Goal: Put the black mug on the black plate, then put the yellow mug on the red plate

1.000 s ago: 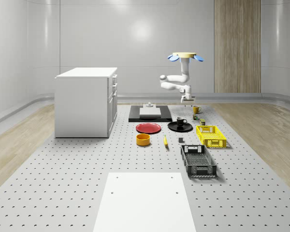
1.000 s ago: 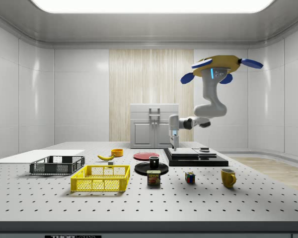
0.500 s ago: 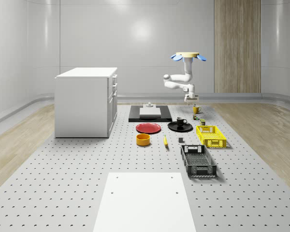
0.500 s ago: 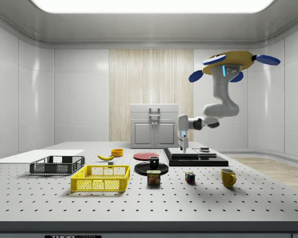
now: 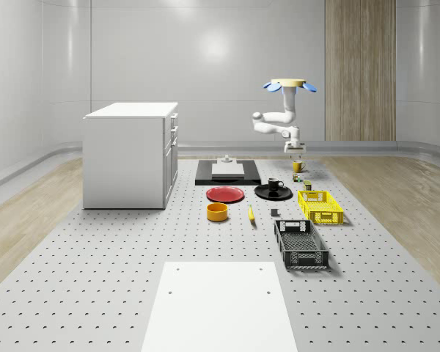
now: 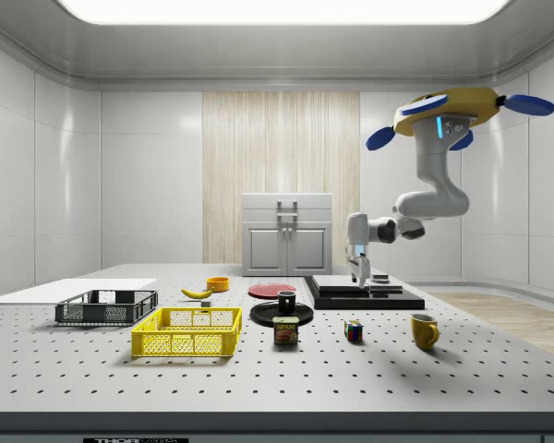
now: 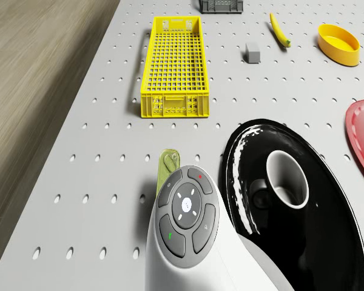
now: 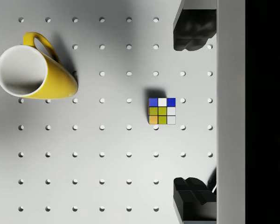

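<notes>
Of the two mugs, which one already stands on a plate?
The black mug: it stands upright on the black plate. The yellow mug stands on the bare table, apart from both plates, and the red plate carries nothing.

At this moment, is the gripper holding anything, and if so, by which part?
Nothing is held. The gripper is open and empty above the table, fingers spread, with the yellow mug and a puzzle cube below it. The drone hovers.

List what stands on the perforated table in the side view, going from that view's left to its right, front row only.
Black mesh basket → yellow mesh basket → tin can → coloured puzzle cube → yellow mug.
</notes>
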